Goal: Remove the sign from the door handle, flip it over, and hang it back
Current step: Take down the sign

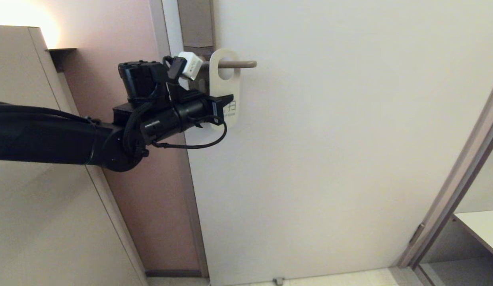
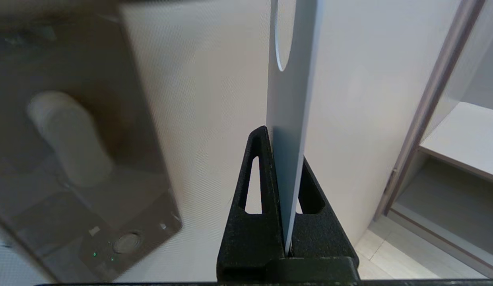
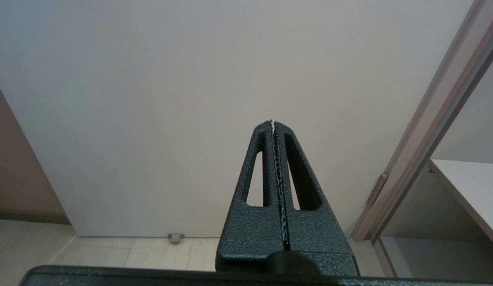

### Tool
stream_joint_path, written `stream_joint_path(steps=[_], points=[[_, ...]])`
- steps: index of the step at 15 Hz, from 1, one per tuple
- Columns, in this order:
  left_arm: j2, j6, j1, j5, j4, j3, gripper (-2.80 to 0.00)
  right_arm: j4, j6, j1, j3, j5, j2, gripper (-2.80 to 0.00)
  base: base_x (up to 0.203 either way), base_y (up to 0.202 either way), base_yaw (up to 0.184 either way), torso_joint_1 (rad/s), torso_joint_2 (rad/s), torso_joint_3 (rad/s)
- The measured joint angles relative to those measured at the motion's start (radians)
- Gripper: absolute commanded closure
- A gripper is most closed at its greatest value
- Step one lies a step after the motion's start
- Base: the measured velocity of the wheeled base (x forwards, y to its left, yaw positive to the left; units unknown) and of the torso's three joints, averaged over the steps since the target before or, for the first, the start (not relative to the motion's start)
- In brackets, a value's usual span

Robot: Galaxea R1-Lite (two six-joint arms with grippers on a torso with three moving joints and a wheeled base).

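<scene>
Sign: the flat oblong white door hanger with rounded ends and an oval hole [image 1: 226, 85] is hanging on the lever, which is passing through its hole. We're seeing the white face with dark characters in the head view.

Handle: the slim straight beige-bronze metal lever [image 1: 235, 64] is sticking out level from its tall grey-brown backplate [image 2: 83, 131], with the free tip pointing away from the door edge.

Left end effector [image 2: 285, 137]: it's pinching the lower part of the sign edge-on, fingers clamped on the thin card from both faces.

Right end effector [image 3: 273, 123]: it's parked with fingers pressed together on nothing, facing the pale door [image 3: 191, 79].

Step in hand: we're guessing this is the take-off stage.

Doing it well: we're thinking slide the sign sideways along the lever toward the free tip, keeping the card square to the lever so the hole isn't snagging.

Watch out: the grip is low and the card is thin, so it's probably flexing; we're going slow and keeping it square.
</scene>
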Motion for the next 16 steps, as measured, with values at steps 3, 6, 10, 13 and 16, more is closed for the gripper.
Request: stream_joint_path(steps=[3,6,10,13,16], points=[[0.014,0.001,-0.009,0.014,0.014,-0.035,0.00,0.000,0.000,0.000,0.000,0.000,0.000,0.00,0.000,0.000,0.000,0.000,0.00,0.000],[0.037,0.001,-0.013,0.031,0.031,-0.070,0.00,0.000,0.000,0.000,0.000,0.000,0.000,0.00,0.000,0.000,0.000,0.000,0.00,0.000],[0.068,0.003,-0.027,0.074,0.037,-0.106,0.00,0.000,0.000,0.000,0.000,0.000,0.000,0.00,0.000,0.000,0.000,0.000,0.00,0.000],[0.080,0.019,-0.038,0.131,0.049,-0.117,0.00,0.000,0.000,0.000,0.000,0.000,0.000,0.00,0.000,0.000,0.000,0.000,0.00,0.000],[0.089,0.021,-0.054,0.179,0.050,-0.129,0.00,0.000,0.000,0.000,0.000,0.000,0.000,0.00,0.000,0.000,0.000,0.000,0.00,0.000]])
